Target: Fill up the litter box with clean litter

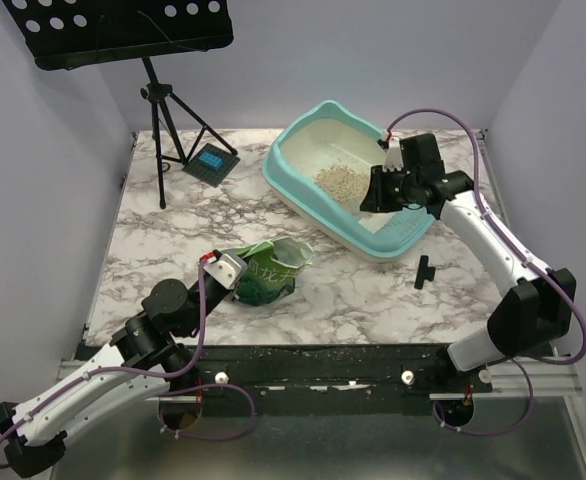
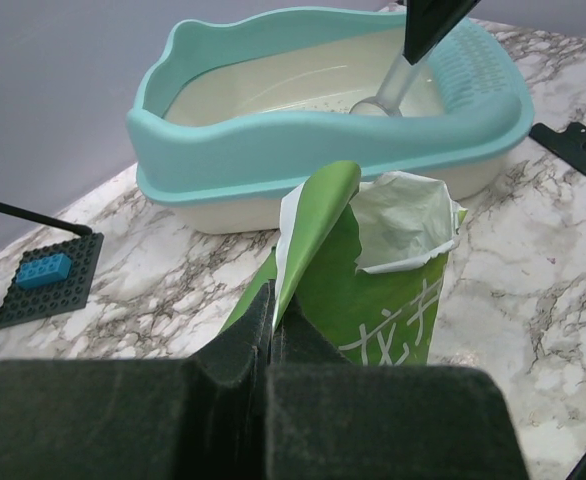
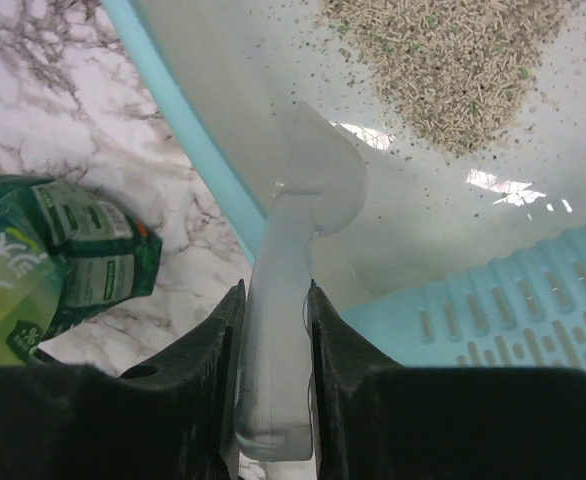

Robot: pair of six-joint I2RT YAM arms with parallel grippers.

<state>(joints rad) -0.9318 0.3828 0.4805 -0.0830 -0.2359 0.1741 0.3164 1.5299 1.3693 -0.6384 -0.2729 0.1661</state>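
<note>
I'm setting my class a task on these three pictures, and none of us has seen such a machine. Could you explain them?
Two robot arms are bolted at the near edge of a marble table. The wide picture looks down from above and behind them; the other two come from a camera on each wrist. The left arm has its jaws shut on the torn top of a green bag. The right arm grips a clear scoop by its handle, over the inside of the turquoise litter box, which holds a small pile of litter. A black clip and a music stand are also there.
</note>
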